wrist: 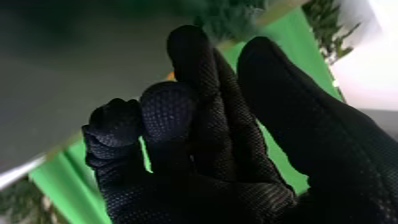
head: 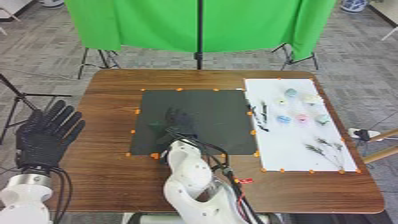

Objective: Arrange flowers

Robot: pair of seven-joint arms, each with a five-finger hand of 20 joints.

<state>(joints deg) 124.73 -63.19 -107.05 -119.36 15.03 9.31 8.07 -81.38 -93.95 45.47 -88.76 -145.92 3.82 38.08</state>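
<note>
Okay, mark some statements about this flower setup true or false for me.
1. The pink flower lies on the white sheet. True.
2. The right robot hand is over the white sheet. False: it is over the black mat.
3. The left robot hand has its fingers spread. True.
4. The cloth beyond the table is red. False: it is green.
5. The feathery sprigs lie on the black mat. False: they lie on the white sheet.
</note>
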